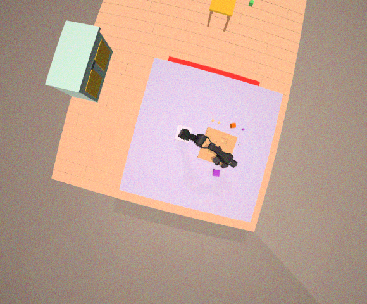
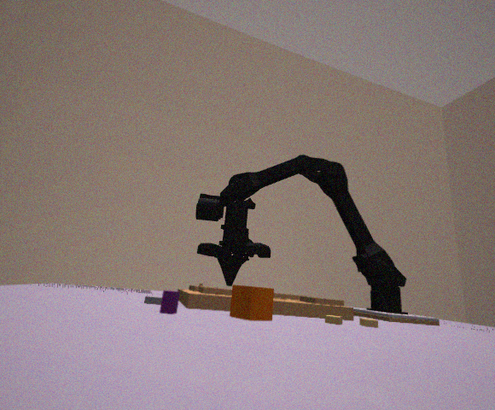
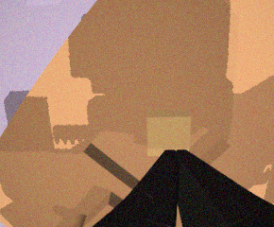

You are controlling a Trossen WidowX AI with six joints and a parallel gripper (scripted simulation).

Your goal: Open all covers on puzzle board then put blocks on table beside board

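The wooden puzzle board (image 1: 211,132) (image 2: 203,301) (image 3: 260,38) lies under the arm. My gripper (image 2: 229,284) (image 3: 175,161) is shut and empty, pointing down just above the board. A pale yellow square piece (image 3: 169,134) is just beyond the fingertips in the wrist view; whether it is a knob or a block I cannot tell. A dark bar (image 3: 111,165) lies left of the fingers. Cover positions are mostly hidden by arm and shadow. An orange block (image 1: 233,125) (image 2: 251,302) and a small purple piece (image 1: 243,129) (image 2: 169,301) rest on the table off the board.
Two small tan pieces (image 1: 212,120) (image 2: 369,322) lie beyond the board's edge. A larger purple cube (image 1: 216,172) stands near the opposite edge. A thin grey piece (image 2: 152,300) lies behind the small purple piece. The arm's upper links pass over the board.
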